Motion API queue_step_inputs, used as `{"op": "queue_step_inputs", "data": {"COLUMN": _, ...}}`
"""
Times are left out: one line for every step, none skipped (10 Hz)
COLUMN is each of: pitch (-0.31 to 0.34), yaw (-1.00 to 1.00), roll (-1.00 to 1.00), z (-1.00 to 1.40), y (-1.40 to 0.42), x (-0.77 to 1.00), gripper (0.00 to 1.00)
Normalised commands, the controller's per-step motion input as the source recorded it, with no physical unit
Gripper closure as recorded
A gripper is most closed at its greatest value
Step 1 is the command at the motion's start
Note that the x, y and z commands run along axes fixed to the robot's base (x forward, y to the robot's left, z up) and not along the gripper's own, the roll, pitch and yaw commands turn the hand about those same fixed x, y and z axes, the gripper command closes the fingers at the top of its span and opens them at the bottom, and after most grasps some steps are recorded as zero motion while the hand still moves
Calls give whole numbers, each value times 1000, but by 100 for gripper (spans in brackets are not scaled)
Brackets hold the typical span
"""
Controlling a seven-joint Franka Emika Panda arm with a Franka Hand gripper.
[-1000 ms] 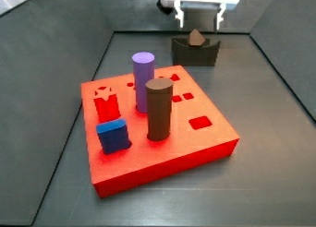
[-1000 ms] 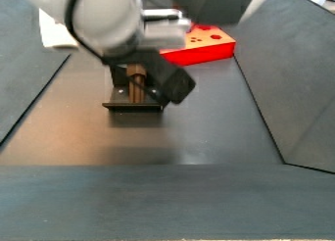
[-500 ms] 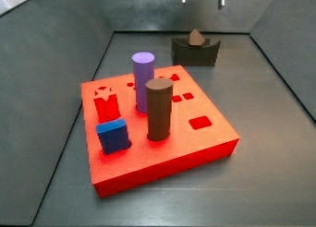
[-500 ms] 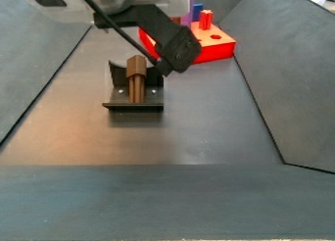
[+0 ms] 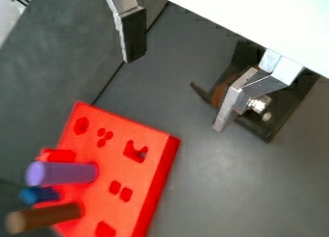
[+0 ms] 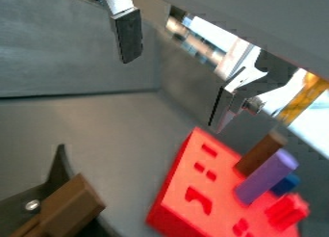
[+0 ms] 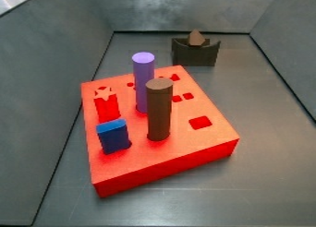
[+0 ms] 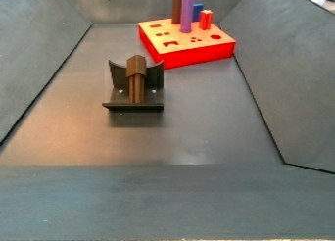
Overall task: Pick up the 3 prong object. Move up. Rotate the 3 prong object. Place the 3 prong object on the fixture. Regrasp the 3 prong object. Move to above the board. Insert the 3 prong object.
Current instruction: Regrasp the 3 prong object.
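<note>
The 3 prong object (image 7: 195, 36) is a small dark brown piece resting in the notch of the dark fixture (image 7: 195, 53) at the far end of the floor; both side views show it (image 8: 135, 76) on the fixture (image 8: 133, 101). My gripper (image 5: 176, 92) is high above, out of both side views. In both wrist views its fingers (image 6: 126, 43) stand wide apart, open, with nothing between them. A wrist view shows the brown piece (image 5: 229, 90) below, beside one finger. The red board (image 7: 198, 143) lies nearer the front.
On the board stand a purple cylinder (image 7: 143, 78), a tall dark-brown cylinder (image 7: 158, 109), a blue block (image 7: 113, 136) and a red piece (image 7: 107, 105). Sloped dark walls (image 7: 50, 55) enclose the grey floor.
The gripper has risen from the fixture and left both side views. The 3 prong object stays on the fixture.
</note>
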Motion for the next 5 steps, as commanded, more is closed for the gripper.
{"op": "queue_step_inputs", "data": {"pitch": 19, "yaw": 0, "roll": 1000, "z": 19, "y": -23, "x": -20, "gripper": 0}}
{"op": "queue_step_inputs", "data": {"pitch": 18, "yaw": 1, "roll": 1000, "z": 23, "y": -14, "x": -17, "gripper": 0}}
{"op": "queue_step_inputs", "data": {"pitch": 12, "yaw": 1, "roll": 1000, "z": 7, "y": -24, "x": -27, "gripper": 0}}
{"op": "queue_step_inputs", "data": {"pitch": 7, "yaw": 2, "roll": 1000, "z": 9, "y": -24, "x": -35, "gripper": 0}}
{"op": "queue_step_inputs", "data": {"pitch": 4, "yaw": 2, "roll": 1000, "z": 13, "y": -23, "x": -42, "gripper": 0}}
